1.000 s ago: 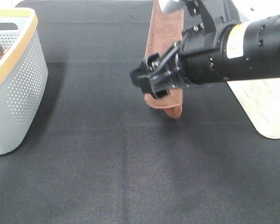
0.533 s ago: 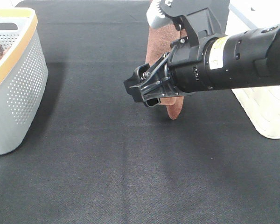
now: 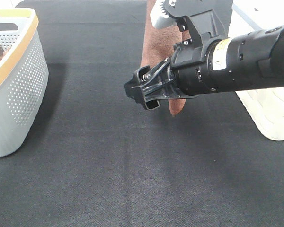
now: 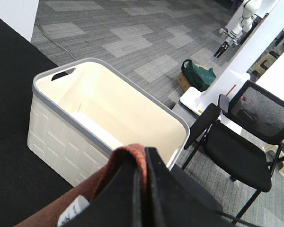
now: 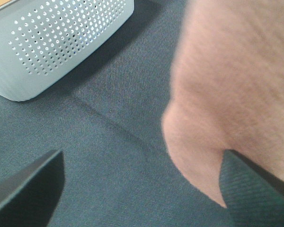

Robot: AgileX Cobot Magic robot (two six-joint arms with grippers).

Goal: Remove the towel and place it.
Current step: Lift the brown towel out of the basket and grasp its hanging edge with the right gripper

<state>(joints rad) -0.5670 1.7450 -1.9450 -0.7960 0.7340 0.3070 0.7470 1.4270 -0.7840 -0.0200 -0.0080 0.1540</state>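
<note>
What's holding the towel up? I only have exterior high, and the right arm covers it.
Observer: Left wrist view shows the left pincer shut on a fold of the towel.
Operator: Right pincer on it too?
Observer: No. In the right wrist view the right pincer has its jaws wide apart; the towel's bottom corner hangs near one finger, unclamped.
Operator: What's beyond the left pincer?
Observer: A cream basket with a grey rim, open top toward the camera.

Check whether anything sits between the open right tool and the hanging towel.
Nothing visible does. In the right wrist view the towel hangs just ahead of the open right tool; the black table cover and a grey perforated basket show beyond the gap.
</note>
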